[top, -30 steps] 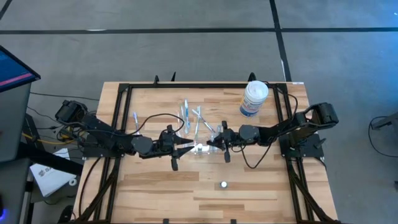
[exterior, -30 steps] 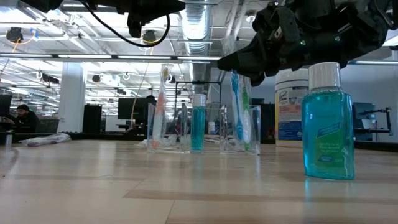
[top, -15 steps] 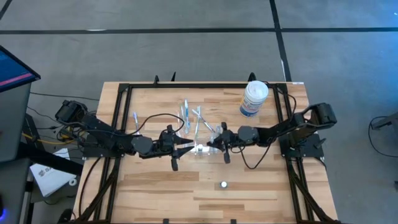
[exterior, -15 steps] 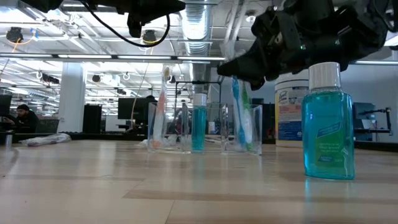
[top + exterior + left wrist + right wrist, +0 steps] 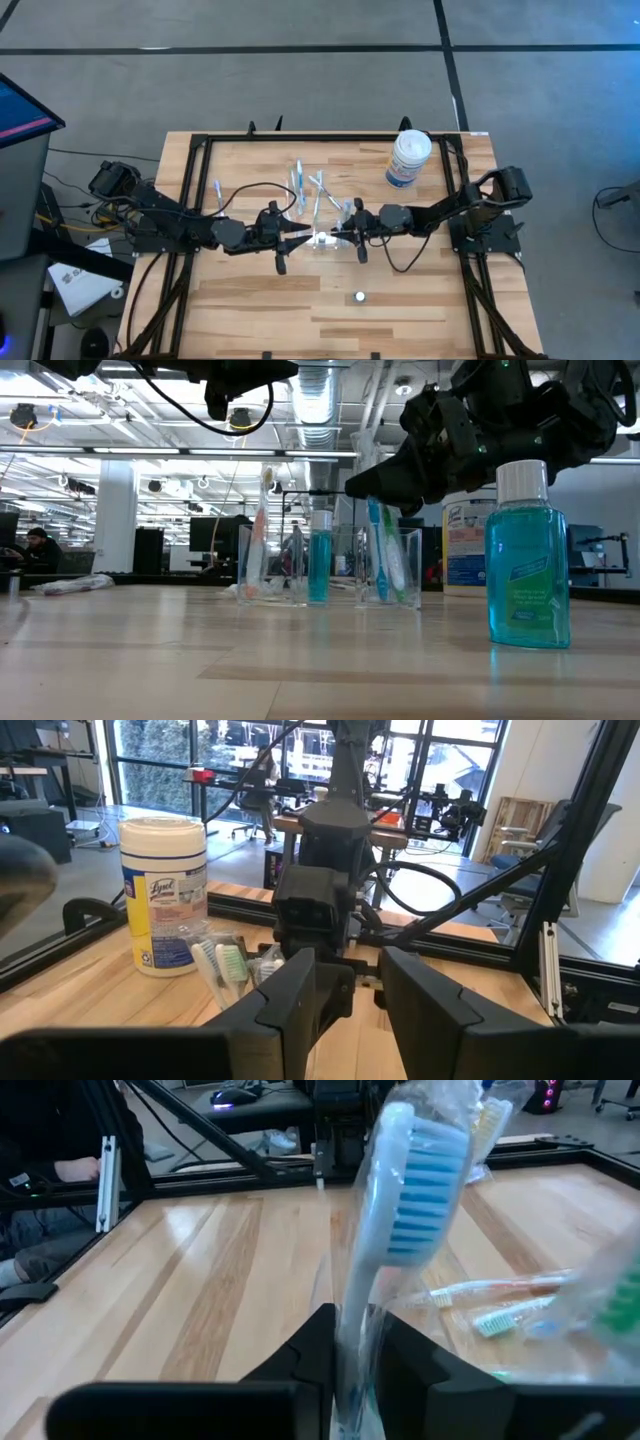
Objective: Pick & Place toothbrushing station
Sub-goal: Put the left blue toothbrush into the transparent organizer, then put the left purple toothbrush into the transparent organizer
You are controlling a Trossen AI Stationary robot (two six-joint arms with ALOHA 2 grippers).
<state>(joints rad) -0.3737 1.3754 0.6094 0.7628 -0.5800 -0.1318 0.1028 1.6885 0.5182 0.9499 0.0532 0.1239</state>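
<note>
Centrally on the wooden table [image 5: 250, 290], the right gripper [image 5: 348, 236] is hanging over a clear plastic cup [image 5: 388, 568], its fingers [image 5: 300, 1355] sitting close on either side of a wrapped blue-bristled toothbrush [image 5: 405, 1200] standing in that cup; whether they are pinching it cannot be told. Opposite, the left gripper [image 5: 297, 238] is hovering beside the cups with fingers [image 5: 290, 995] parted, holding nothing. More toothbrushes [image 5: 310, 190] are lying loose just beyond. Nearer the low camera, a teal mouthwash bottle [image 5: 528, 555] is standing; a white wipes tub [image 5: 408, 158] is standing at the far right.
</note>
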